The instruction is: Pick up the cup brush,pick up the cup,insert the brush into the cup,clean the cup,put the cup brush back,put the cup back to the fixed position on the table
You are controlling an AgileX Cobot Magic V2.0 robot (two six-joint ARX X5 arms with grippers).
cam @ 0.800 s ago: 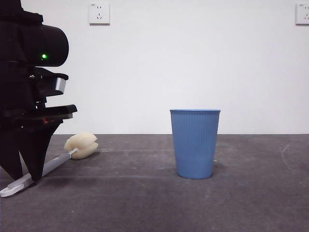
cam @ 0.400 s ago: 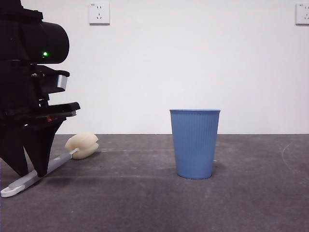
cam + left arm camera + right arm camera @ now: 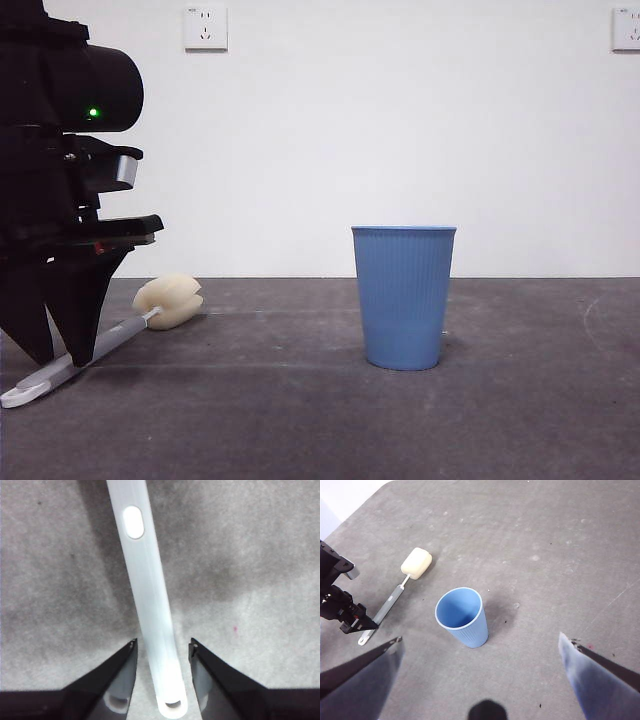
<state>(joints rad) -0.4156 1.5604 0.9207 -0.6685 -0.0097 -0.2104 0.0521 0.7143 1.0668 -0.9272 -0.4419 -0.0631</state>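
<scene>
On the dark grey counter [image 3: 300,420], the cup brush [image 3: 110,335] lies well apart from the upright cup [image 3: 404,297]. The left claw [image 3: 161,647] straddles its handle, jaws spread; close squarely mid-handle before lifting. The right claw [image 3: 480,645] waits spread above.

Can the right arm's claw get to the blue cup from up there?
Probably yes. The right gripper hangs open above the blue cup, which stands alone on the table. The left gripper is off at the cup brush.

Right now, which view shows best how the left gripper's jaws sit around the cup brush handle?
Left wrist view: the left gripper straddles the cup brush, jaws open. Front view shows the jaws side-on; right wrist view shows it small.
</scene>
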